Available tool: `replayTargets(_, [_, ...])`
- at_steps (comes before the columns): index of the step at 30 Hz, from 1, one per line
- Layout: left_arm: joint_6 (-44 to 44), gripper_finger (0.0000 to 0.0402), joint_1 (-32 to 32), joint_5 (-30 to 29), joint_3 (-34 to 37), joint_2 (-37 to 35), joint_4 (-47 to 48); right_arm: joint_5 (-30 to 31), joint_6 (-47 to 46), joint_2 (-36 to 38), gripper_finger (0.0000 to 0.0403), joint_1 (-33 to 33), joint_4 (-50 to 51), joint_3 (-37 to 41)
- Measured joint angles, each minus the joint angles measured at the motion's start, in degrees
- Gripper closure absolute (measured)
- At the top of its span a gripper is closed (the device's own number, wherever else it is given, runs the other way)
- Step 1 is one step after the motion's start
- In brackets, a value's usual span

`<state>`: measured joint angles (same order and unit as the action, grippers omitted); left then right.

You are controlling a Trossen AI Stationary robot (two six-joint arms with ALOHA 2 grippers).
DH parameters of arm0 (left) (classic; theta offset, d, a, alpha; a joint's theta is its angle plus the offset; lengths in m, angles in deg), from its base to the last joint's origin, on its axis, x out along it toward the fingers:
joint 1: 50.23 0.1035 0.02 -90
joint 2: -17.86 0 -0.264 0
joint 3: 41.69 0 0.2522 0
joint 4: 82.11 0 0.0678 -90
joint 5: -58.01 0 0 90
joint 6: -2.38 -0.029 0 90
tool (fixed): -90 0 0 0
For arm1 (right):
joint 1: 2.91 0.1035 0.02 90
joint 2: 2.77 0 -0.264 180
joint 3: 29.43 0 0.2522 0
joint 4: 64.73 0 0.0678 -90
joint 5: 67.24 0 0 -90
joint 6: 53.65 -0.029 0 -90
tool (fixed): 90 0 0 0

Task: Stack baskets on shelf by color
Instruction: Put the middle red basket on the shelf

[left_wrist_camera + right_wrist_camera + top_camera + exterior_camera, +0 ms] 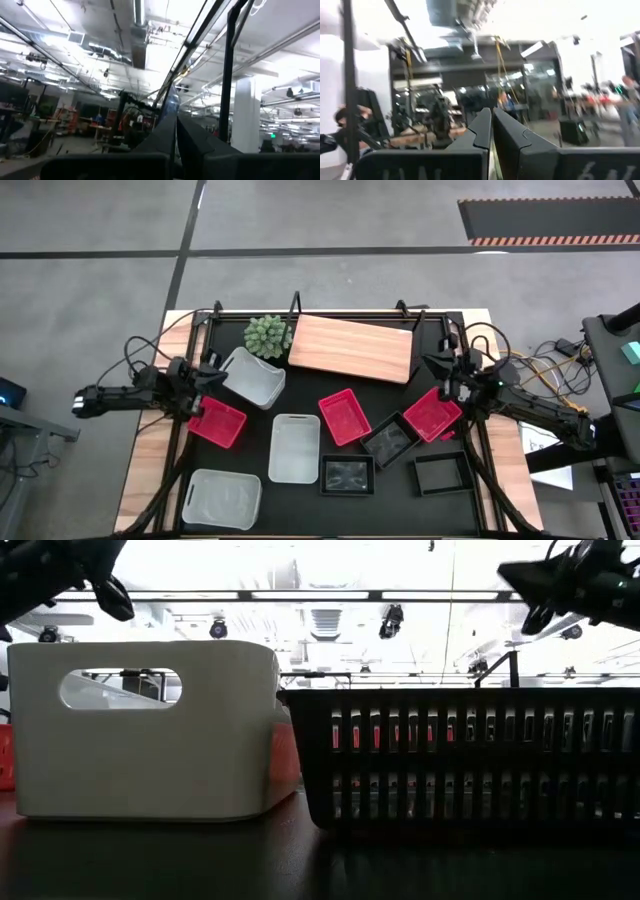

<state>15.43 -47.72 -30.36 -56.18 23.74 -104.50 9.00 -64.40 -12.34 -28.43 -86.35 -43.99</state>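
Nine baskets scattered on the bench [460, 320], none on the wooden shelf [352, 348], which lies bare at the far middle beside a green spiky plant [267, 336]. Three red baskets: one at left [217, 422], one central [344, 417], one at right [432, 413]. Three white baskets: far left [252, 376], centre [295, 448], near-left corner [222, 500]. Three black baskets: two [390, 439] [347, 475] near the middle, one [444, 474] near right. Left claw [210, 380] raised between the far white basket and the left red basket, fingers [187, 140] together, clamped on nothing. Right claw [440, 372] raised just beyond the right red basket, fingers [480, 130] likewise pressed together, empty.
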Motion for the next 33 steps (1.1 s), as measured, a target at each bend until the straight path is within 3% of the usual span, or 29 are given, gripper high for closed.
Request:
replayTargets(7, [0.8, 0.0402, 0.0, -1.9, -6.04, 10.79, -1.73, -1.75, 3.79, 0.02, 0.0392, 0.0, -6.78, -0.02])
replayTargets(18, [8.29, 0.0402, -0.99, -2.29, -22.05, 34.61, -2.17, -5.09, 7.09, 0.04, 0.0392, 0.0, -6.66, -4.33])
replayTargets(25, [9.02, 0.0402, -5.54, -3.51, -32.81, 50.5, -2.12, -11.57, 7.51, 0.13, 0.0392, 0.0, -6.49, -5.16])
replayTargets(33, [9.24, 0.0402, -10.9, -6.27, -43.67, 63.78, 1.53, -12.26, 6.72, 0.13, 0.0392, 0.0, -6.26, -5.16])
